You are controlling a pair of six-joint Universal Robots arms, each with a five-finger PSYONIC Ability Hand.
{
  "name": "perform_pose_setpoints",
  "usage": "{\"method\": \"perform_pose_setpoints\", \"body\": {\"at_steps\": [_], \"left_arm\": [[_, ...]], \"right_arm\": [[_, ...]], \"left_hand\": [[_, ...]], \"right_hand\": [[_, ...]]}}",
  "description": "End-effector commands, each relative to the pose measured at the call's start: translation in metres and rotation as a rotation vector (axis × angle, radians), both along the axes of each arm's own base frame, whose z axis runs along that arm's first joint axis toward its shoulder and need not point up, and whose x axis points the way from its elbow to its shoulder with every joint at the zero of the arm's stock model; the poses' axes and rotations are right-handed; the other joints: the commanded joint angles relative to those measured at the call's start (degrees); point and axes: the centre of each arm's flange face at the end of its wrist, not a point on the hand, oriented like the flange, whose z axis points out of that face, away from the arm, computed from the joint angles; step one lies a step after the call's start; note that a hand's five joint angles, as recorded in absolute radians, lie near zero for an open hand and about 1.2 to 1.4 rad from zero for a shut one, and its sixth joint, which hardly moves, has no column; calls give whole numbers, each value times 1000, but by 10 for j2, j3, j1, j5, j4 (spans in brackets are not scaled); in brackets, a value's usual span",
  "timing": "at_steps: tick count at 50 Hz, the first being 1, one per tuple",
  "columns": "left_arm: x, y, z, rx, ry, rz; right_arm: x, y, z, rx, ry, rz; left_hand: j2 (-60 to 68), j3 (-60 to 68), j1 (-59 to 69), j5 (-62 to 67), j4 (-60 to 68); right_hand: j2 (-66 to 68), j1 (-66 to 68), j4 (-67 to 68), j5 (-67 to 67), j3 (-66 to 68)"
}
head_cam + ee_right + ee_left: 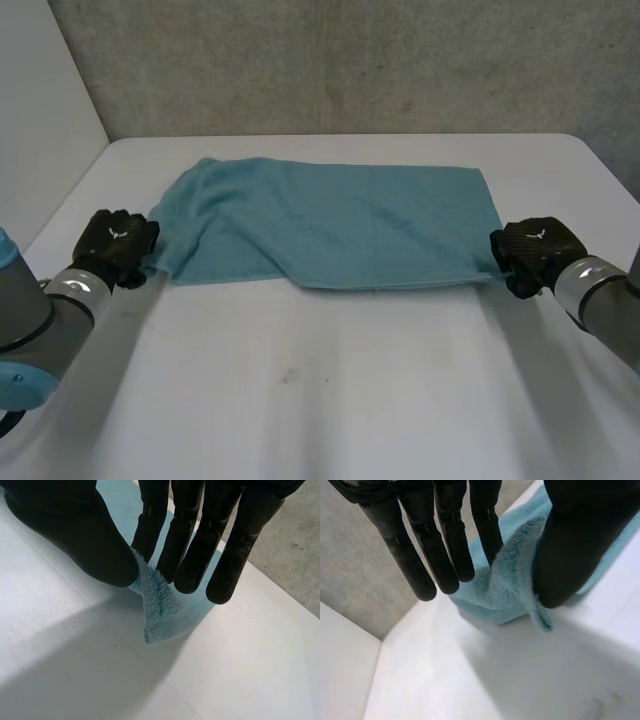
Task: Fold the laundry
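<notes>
A teal towel (330, 225) lies folded in a long band across the far half of the white table (320, 400). My left hand (115, 245) is at its left end. There the fingers (445, 545) are straight and stand apart from the thumb (580, 540), and the towel's bunched corner (512, 582) is held between them. My right hand (535, 255) is at the right end, low on the table. Its thumb (75, 535) and fingertips (152, 540) pinch the near right corner of the towel (157, 610), which sticks out below them.
A grey wall (350, 60) runs behind the table's far edge, and a white panel (40, 110) stands at the far left. Bare tabletop stretches from the towel to the near edge.
</notes>
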Motion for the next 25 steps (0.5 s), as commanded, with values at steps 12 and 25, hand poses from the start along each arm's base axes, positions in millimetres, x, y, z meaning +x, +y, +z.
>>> {"method": "perform_pose_setpoints", "body": {"at_steps": [12, 25], "left_arm": [[3, 8, 6, 74, 16, 20], [2, 0, -5, 114, 94, 38]], "right_arm": [[-34, -16, -3, 39, -48, -59], [-34, -12, 23, -8, -126, -87]], "left_hand": [[-48, -50, -40, -47, -47], [-45, -47, -37, -44, -44]], "right_hand": [[125, 243, 117, 131, 119], [125, 243, 117, 131, 119]]}}
